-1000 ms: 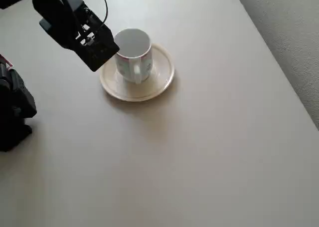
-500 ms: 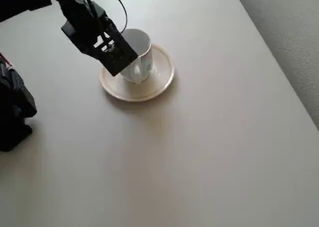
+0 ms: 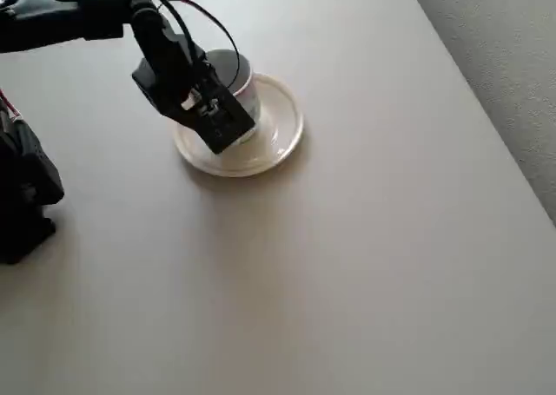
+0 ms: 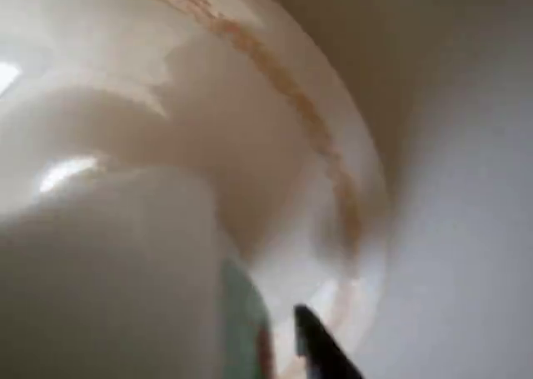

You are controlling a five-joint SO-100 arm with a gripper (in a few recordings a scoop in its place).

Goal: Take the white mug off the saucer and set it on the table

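In the overhead view the white mug (image 3: 238, 70) stands on the saucer (image 3: 287, 122) at the upper left of the table (image 3: 347, 265). My black gripper (image 3: 224, 133) hangs over the mug's near side and hides most of it, handle included. In the wrist view the mug (image 4: 108, 271) looms blurred at the lower left with a bit of coloured print on its side. One dark fingertip (image 4: 321, 354) stands just right of it with a thin gap between them, over the saucer (image 4: 275, 104). The other finger is hidden. The gripper looks open.
The arm's black base (image 3: 26, 195) sits at the left edge of the overhead view. Textured grey floor (image 3: 512, 48) lies past the table's right edge. Bare tabletop stretches in front of and to the right of the saucer.
The gripper has moved right and down from beside the saucer's left rim. It now sits over the mug and covers most of it. The mug has shifted slightly left; the saucer has not shifted.
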